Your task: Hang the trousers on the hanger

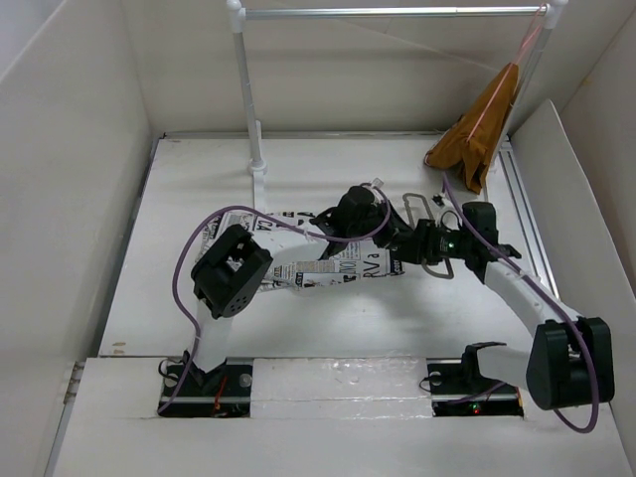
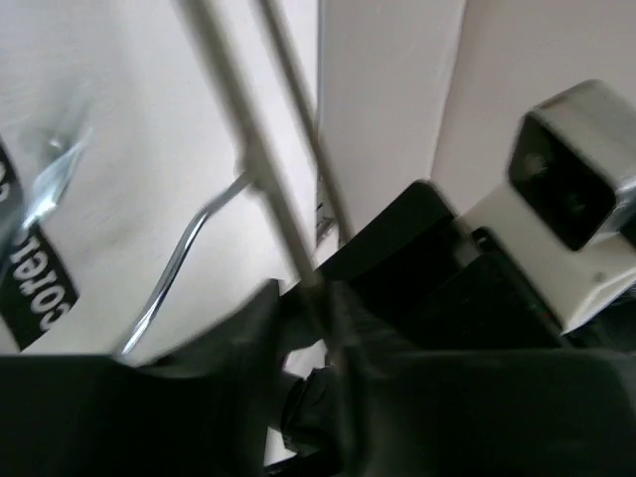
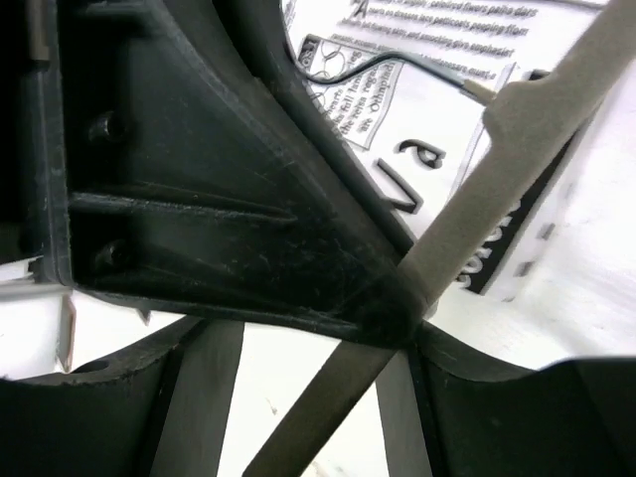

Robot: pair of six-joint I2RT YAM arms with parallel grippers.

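Presently the trousers (image 1: 343,268) are seen lying flat across the middle of the top view, spread on the bench (image 1: 328,333), with their right end just beside the hanger (image 3: 537,99). No cloth is passed over the wire yet.

In the right wrist view the grey wire runs diagonally from upper right to lower centre and is clamped by the right pincer (image 3: 402,303), with the printed cloth behind it. In the left wrist view the left pincer (image 2: 316,328) appears narrowed on the same wire of the hanger, near its twisted neck, although this picture is blurred.

It is judged that the step in hand is to bring hanger and cloth together. To do it well, the frame should be held low and level by one pincer, so that the other can be freed to feed a trouser end through the narrow loop. The cloth should be drawn evenly over the lower bar, otherwise it may slide off. The orange-brown garment (image 1: 477,139) at upper right should be left alone.
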